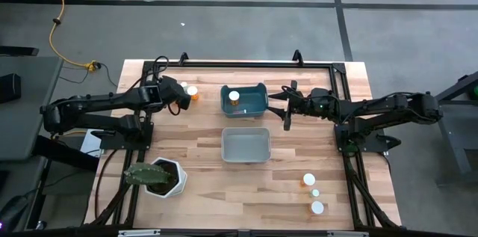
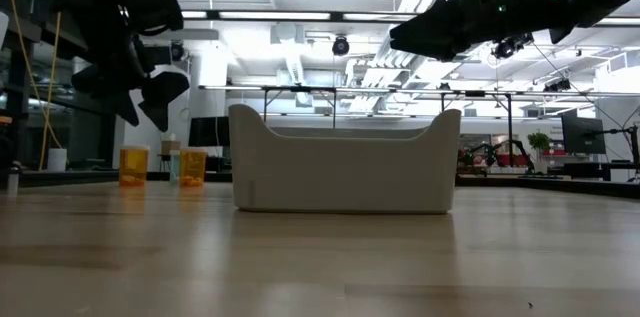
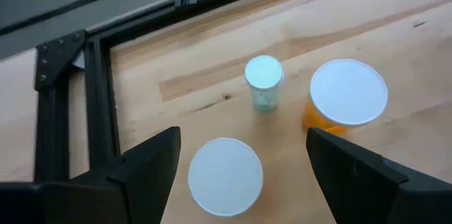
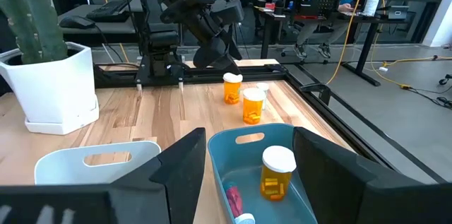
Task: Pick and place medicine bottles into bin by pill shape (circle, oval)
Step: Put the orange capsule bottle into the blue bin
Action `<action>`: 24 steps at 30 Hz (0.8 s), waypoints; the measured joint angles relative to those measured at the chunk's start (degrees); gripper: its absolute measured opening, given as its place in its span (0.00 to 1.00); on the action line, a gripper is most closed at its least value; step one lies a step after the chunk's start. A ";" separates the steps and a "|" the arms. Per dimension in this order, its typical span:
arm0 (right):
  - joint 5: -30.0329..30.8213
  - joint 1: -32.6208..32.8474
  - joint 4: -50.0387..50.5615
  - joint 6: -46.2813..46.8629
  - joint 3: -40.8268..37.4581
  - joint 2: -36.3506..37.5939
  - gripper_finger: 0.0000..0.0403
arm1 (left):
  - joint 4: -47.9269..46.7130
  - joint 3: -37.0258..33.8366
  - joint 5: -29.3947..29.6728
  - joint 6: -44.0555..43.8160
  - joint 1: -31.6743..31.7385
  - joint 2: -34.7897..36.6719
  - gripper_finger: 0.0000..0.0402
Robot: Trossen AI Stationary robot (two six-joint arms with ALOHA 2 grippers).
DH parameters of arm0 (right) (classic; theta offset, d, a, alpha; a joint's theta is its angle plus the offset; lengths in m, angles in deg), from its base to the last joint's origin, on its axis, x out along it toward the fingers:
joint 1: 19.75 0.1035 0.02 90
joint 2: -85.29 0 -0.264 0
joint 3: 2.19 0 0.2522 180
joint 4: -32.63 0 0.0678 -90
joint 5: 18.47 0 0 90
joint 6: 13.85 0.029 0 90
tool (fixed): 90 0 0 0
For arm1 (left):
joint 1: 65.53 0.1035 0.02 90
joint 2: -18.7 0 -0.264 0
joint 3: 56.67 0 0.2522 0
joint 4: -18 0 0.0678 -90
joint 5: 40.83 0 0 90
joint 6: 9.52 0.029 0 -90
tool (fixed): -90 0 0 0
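Note:
Three medicine bottles stand on their bases at the table's far left: one with a white cap [image 3: 226,176], a small greenish one [image 3: 264,83] and an orange one [image 3: 347,93]. My left gripper [image 3: 240,174] is open and slants down over the first cap, a finger on either side, touching nothing. My right gripper [image 4: 251,181] is open and level over the blue bin [image 1: 244,100], with nothing between its fingers. In that bin stands an orange bottle [image 4: 277,173]. Three more bottles [image 1: 312,192] stand at the near right.
A white bin [image 1: 246,145] sits at the table's middle, nearer than the blue one. A white hexagonal pot with a cactus [image 1: 160,177] stands at the near left. A black frame rail [image 3: 99,97] runs along the table's far and left edges, close to the left bottles.

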 joint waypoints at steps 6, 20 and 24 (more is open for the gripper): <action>-0.01 0.00 0.02 0.01 0.00 0.00 0.51 | -3.83 -0.02 1.21 -6.32 0.00 -1.18 0.73; -0.01 0.00 0.04 0.60 0.02 0.00 0.51 | -1.10 -0.02 0.30 -6.64 0.22 -7.89 0.73; 0.00 0.00 0.04 0.58 0.02 0.00 0.51 | -1.11 -0.02 0.06 -6.64 1.57 -9.37 0.73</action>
